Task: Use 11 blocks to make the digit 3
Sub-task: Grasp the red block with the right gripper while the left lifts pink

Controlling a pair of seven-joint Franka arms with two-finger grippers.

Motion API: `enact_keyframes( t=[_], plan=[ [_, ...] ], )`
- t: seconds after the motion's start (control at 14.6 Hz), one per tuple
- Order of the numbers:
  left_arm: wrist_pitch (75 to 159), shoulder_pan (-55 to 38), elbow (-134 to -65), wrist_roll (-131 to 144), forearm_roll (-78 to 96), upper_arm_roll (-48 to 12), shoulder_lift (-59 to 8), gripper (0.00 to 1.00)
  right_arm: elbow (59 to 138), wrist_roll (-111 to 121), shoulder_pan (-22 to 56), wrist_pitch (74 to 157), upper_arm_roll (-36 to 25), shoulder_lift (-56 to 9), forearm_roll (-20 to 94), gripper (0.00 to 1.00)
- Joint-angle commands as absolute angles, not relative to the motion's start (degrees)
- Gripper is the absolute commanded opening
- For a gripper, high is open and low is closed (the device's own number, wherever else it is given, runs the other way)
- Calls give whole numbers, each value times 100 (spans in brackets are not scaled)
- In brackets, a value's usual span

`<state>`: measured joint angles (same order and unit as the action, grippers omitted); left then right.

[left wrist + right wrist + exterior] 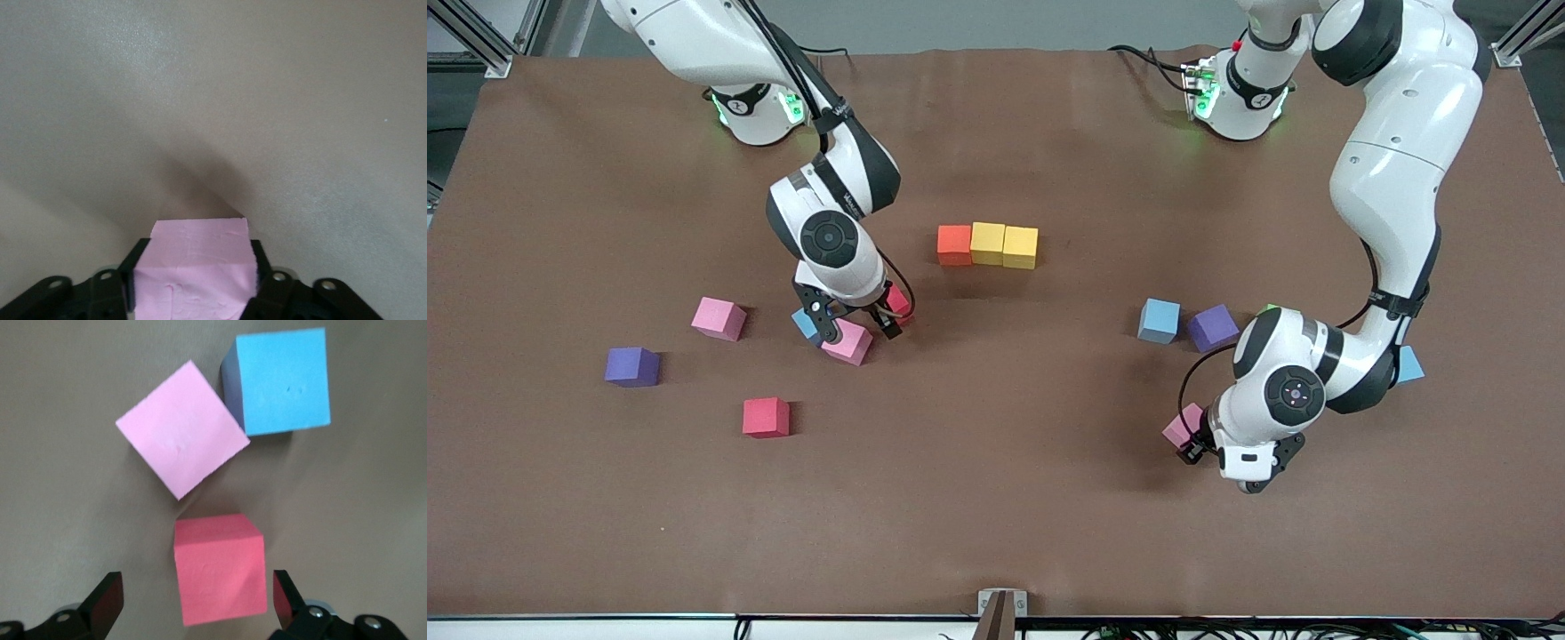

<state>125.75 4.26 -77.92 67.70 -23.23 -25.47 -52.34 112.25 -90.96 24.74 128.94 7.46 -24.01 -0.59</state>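
An orange block (pixel 954 244) and two yellow blocks (pixel 988 243) (pixel 1020 247) form a row at mid-table. My left gripper (pixel 1188 438) (pixel 195 288) is closing on a pink block (pixel 1180 426) (pixel 197 263), low at the left arm's end; both fingers are at its sides. My right gripper (pixel 856 325) (pixel 198 600) hangs open over a tight group of a red block (pixel 899 300) (pixel 219 567), a pink block (pixel 848 343) (pixel 180 430) and a blue block (pixel 807 322) (pixel 280 381). In the right wrist view the red one lies between the fingers, untouched.
Loose blocks toward the right arm's end: pink (pixel 718 318), purple (pixel 632 366), red (pixel 766 417). Beside the left arm lie a blue block (pixel 1159 320) and a purple one (pixel 1213 327); a green corner (pixel 1270 308) and a light blue block (pixel 1410 364) peek from under that arm.
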Motion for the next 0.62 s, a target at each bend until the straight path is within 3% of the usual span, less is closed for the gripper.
enact_keyframes(
  t=[0.0, 0.21, 0.55],
  plan=[
    [12507, 404, -7743, 6759, -2232, -2549, -5159, 27, 11451, -8895, 2347, 13261, 800, -2391, 158, 97],
    [12472, 466, -7734, 6733, -2250, -2584, -4871, 22, 11531, -8895, 2347, 13324, 800, -2408, 158, 94],
    [11656, 510, -7717, 6304, -2294, -2593, -4133, 20, 11575, -8903, 2355, 13395, 800, -2496, 202, 94]
  ],
)
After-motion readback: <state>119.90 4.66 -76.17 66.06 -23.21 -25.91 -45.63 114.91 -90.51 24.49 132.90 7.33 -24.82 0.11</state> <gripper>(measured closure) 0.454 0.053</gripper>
